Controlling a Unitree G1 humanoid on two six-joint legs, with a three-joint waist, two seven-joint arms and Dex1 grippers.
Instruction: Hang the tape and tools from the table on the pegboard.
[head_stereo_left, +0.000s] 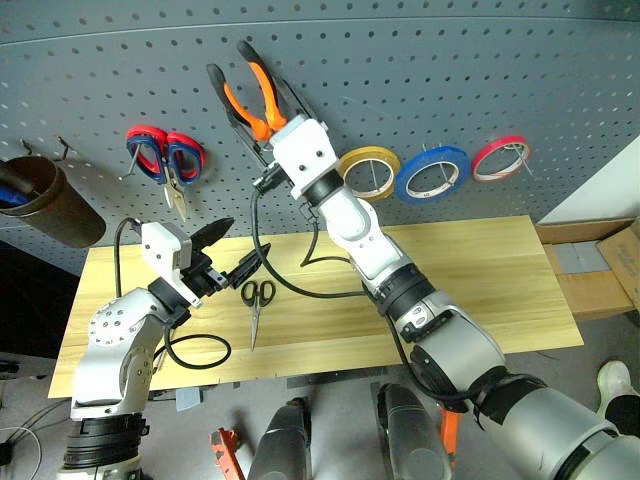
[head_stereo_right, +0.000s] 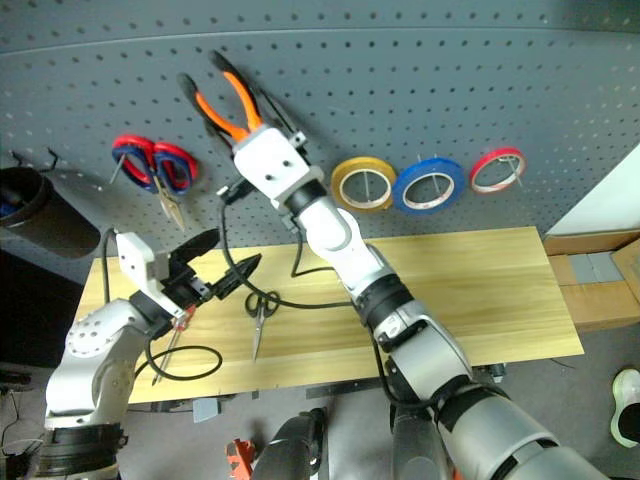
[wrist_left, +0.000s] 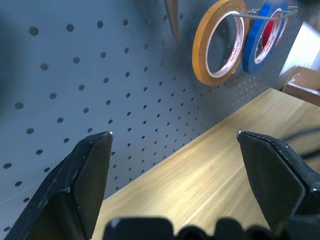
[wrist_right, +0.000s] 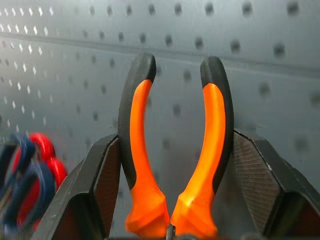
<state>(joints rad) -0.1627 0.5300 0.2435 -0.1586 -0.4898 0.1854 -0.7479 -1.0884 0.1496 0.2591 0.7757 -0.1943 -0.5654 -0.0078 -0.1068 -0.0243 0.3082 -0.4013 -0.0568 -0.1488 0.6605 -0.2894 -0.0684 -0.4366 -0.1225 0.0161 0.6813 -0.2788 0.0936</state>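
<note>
Right pincer (head_stereo_left: 262, 140): clenching the pliers (head_stereo_left: 250, 92) by the lower handles, lifting them handles-up against the pegboard (head_stereo_left: 420, 70) at upper centre, probably seeking a hook.
Left pincer (head_stereo_left: 226, 252): spread wide and empty, waiting over the counter (head_stereo_left: 500, 280) at lower left.
Scissors (head_stereo_left: 257, 305): lying on the counter just beside it.
Screwdriver (head_stereo_right: 172, 338): red handle peeking beneath it.
Blue tape (head_stereo_left: 432, 174): hanging already, right of centre.

wall: white strip, right (head_stereo_left: 600, 190) | floor: grey (head_stereo_left: 560, 370) | cardboard boxes, right (head_stereo_left: 600, 262)
</note>
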